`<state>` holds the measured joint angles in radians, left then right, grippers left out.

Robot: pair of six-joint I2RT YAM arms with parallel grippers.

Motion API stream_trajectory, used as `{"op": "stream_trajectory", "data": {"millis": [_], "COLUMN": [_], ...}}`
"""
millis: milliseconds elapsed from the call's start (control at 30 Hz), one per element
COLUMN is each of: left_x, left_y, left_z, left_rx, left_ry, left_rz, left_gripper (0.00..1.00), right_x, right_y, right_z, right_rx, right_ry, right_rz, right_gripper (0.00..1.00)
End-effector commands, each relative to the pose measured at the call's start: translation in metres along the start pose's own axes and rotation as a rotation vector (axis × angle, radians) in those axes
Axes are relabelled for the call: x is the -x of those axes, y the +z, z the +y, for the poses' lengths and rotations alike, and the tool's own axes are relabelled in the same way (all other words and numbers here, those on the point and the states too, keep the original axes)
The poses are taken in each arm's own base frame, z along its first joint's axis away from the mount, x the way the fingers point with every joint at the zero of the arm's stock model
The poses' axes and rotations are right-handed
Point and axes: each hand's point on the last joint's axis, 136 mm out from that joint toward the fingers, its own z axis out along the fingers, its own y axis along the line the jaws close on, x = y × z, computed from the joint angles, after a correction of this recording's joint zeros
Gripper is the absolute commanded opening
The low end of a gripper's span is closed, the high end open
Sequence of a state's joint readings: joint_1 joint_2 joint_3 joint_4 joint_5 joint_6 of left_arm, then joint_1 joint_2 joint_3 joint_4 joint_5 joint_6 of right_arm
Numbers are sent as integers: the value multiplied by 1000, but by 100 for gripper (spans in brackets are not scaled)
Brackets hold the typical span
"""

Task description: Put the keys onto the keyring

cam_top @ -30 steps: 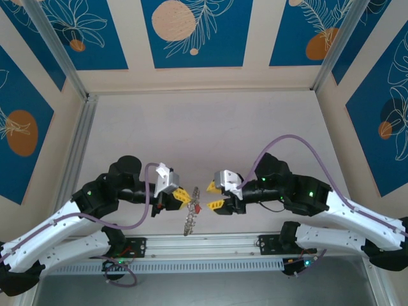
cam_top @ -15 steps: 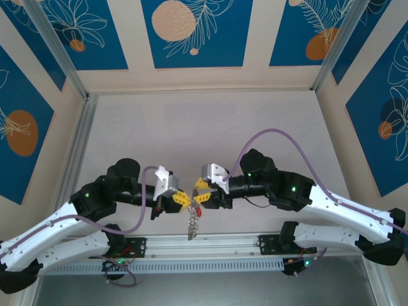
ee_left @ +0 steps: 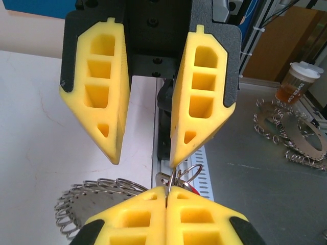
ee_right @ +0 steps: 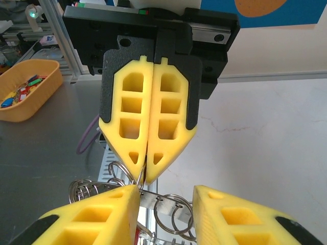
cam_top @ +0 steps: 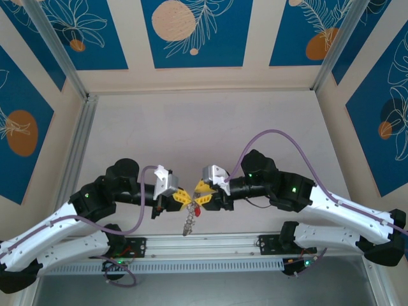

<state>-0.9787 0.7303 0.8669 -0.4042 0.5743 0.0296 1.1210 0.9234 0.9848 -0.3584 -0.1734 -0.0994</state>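
The two grippers meet tip to tip above the table's [cam_top: 210, 127] near edge; the left gripper [cam_top: 183, 197] is clamped on the thin wire keyring [ee_right: 134, 176]; the right gripper [cam_top: 202, 193] is partly open just beside it; the small silvery keys [cam_top: 189, 220] dangle below, toward the arm bases.

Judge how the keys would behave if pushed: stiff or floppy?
Probably floppy: the keys dangle loosely below the left gripper, so a push would likely swing them. Possibly slippery too: the keyring is thin bare metal, pinched only at the fingertips.
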Motion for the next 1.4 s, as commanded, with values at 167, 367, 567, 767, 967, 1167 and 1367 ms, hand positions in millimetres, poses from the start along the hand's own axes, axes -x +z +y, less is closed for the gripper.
{"op": "stream_trajectory", "data": {"millis": [167, 367, 567, 767, 967, 1167, 1367], "left_x": [25, 26, 26, 28, 29, 39, 43], "left_y": [-1, 1, 1, -1, 0, -2, 2], "left_z": [4, 4, 2, -1, -1, -6, -8], "left_rx": [32, 27, 14, 2, -6, -24, -66], "left_ry": [71, 72, 71, 80, 80, 78, 42], "left_rz": [-78, -74, -75, -84, -88, -155, -241], "left_gripper": [0, 0, 0, 0, 0, 0, 0], "right_x": [-3, -3, -7, -6, -7, -10, -6], "right_y": [-7, -8, -4, -3, 2, 3, -1], "right_z": [12, 12, 0, -7, -4, -5, -9], "right_rx": [55, 60, 19, 7, 48, 45, 12], "right_ry": [15, 26, 49, 52, 62, 63, 48], "right_rz": [-20, -34, -20, -25, -8, 1, -21], "right_gripper": [38, 38, 33, 27, 25, 22, 6]}}
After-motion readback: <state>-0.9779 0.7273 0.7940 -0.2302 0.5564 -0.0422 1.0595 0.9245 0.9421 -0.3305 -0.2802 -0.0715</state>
